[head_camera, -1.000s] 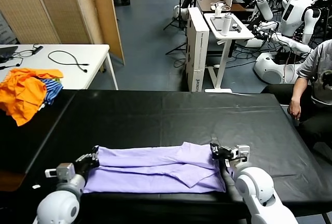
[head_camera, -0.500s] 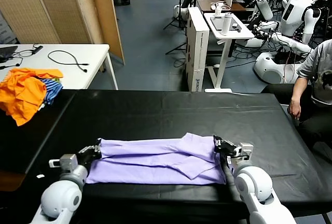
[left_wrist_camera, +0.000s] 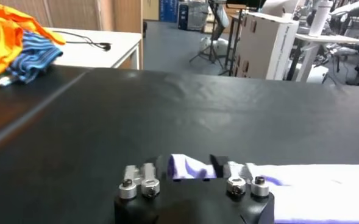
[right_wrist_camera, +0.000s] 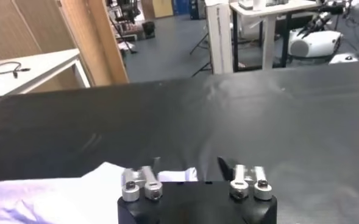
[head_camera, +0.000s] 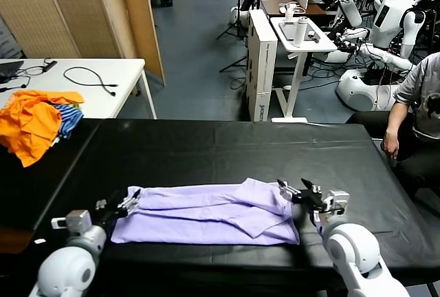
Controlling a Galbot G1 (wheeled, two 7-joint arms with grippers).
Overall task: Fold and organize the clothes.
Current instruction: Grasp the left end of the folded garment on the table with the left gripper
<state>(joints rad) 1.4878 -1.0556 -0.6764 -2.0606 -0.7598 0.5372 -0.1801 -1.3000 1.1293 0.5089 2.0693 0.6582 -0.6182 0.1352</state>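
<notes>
1. Fingers on both grippers, left gripper (head_camera: 124,204) and right gripper (head_camera: 300,192), are standing open, gripping nothing.
2. T-shirt (head_camera: 206,216) is lying flat on the counter (head_camera: 227,149) between them, long axis running fingers to fingers, each end equally near.

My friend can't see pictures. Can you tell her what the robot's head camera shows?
A pale lavender folded T-shirt lies flat on a black table, with the robot's open left gripper and open right gripper at its two ends. A heap of orange and blue-striped clothes sits at the far left.
</notes>
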